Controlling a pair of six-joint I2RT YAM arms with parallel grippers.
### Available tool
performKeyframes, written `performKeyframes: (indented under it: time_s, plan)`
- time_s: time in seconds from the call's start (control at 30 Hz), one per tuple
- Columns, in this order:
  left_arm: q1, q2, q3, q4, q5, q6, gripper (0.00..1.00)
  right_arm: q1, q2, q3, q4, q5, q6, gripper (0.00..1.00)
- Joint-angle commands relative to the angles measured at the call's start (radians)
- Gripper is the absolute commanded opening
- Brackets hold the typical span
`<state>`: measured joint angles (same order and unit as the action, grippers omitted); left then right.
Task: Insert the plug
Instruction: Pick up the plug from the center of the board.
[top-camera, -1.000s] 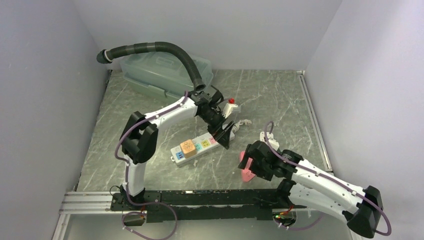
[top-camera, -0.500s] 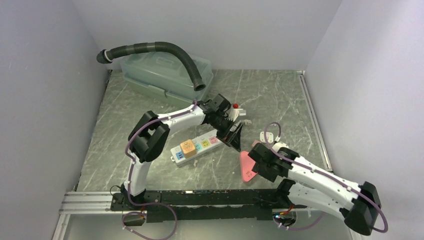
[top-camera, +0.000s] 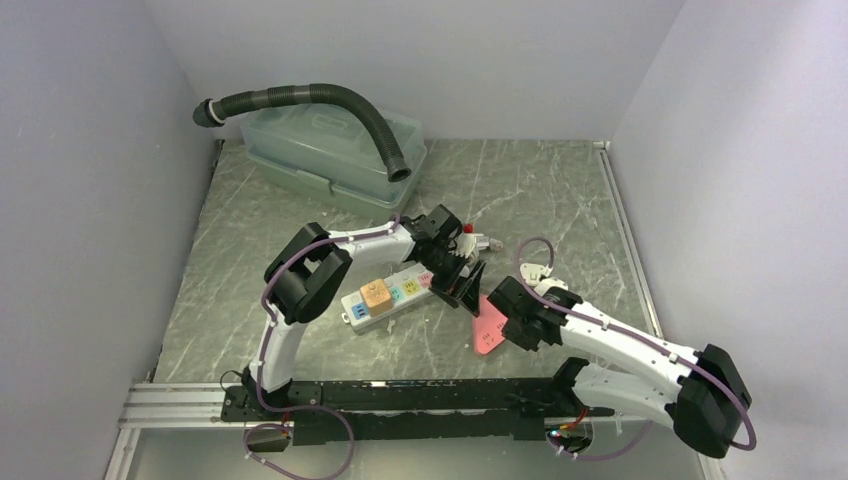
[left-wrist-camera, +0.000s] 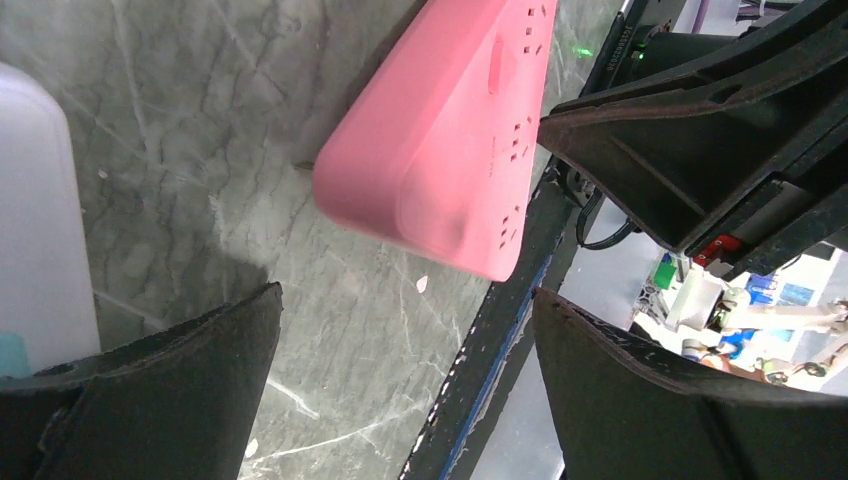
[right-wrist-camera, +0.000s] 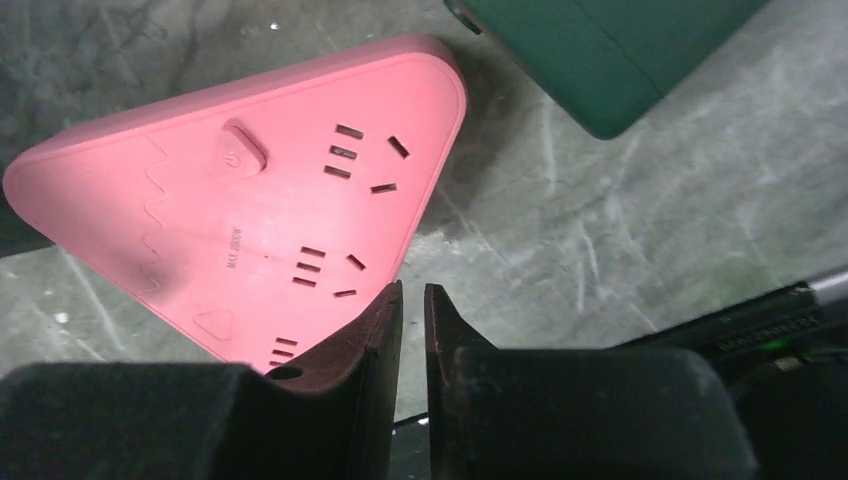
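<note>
Since no socket of the pink power strip (right-wrist-camera: 250, 200) holds a plug, insertion remains undone. The right gripper (right-wrist-camera: 412, 290) is closed and empty at the strip's edge. The left gripper (left-wrist-camera: 405, 295) stands wide open and empty above it. The apparent white plug (top-camera: 535, 270) lies on the counter (top-camera: 560, 190), at 1 o'clock of the strip in the top view.

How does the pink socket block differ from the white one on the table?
Shape: the pink socket block is a flat triangle with rounded corners; the white socket strip is a long, narrow bar. Colour: the pink one is pink all over; the white one has differently coloured patches along its top. Load: an orange cube sits on the white strip, while the pink block's slots hold nothing. Both lie flat on the grey table.
</note>
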<state>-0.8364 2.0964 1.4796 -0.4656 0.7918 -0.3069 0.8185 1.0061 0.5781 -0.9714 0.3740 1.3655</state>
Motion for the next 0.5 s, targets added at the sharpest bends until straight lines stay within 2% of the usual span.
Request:
performKeyframes:
  time_s: [0.0, 0.47]
  plan:
    - [-0.002, 0.004, -0.011, 0.088, 0.029, -0.047, 1.0, -0.042, -0.042, -0.058, 0.181, -0.075, 0.002, 0.16]
    - [-0.014, 0.058, 0.009, 0.137, 0.0, -0.056, 0.94, -0.11, -0.047, -0.109, 0.273, -0.169, -0.082, 0.13]
